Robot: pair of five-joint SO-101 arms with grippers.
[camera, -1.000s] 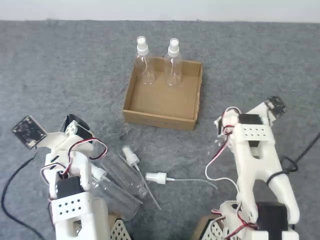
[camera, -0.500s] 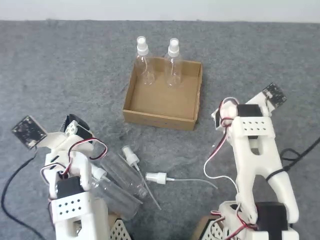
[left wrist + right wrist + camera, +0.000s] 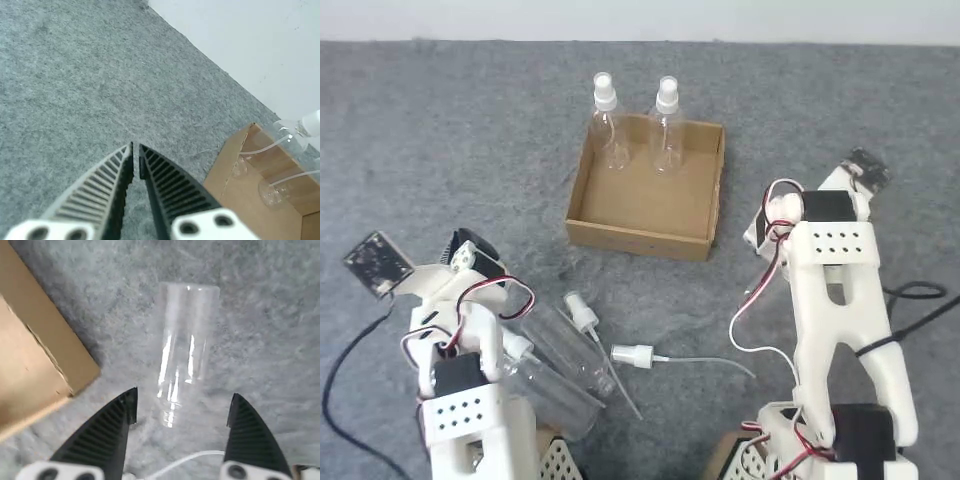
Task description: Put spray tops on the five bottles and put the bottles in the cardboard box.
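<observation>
— Why is the right gripper (image 3: pixel 183 393) spread wide?
— It hovers over a bare bottle (image 3: pixel 186 335) lying between its fingers, beside the cardboard box (image 3: pixel 35 345), probably to grasp it. The left gripper (image 3: pixel 136 147) is closed and empty.
— Count?
— Five: two capped bottles (image 3: pixel 611 140) upright in the box, two lying bottles (image 3: pixel 560 345) near the left arm, this one. At least two loose spray tops (image 3: pixel 633 354).

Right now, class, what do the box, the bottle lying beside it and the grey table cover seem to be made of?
The box: brown cardboard, matte, with raw cut edges. The bottle: clear and glossy, probably plastic; the cover shows through it. The table cover: grey felt or carpet, fuzzy and mottled.
</observation>
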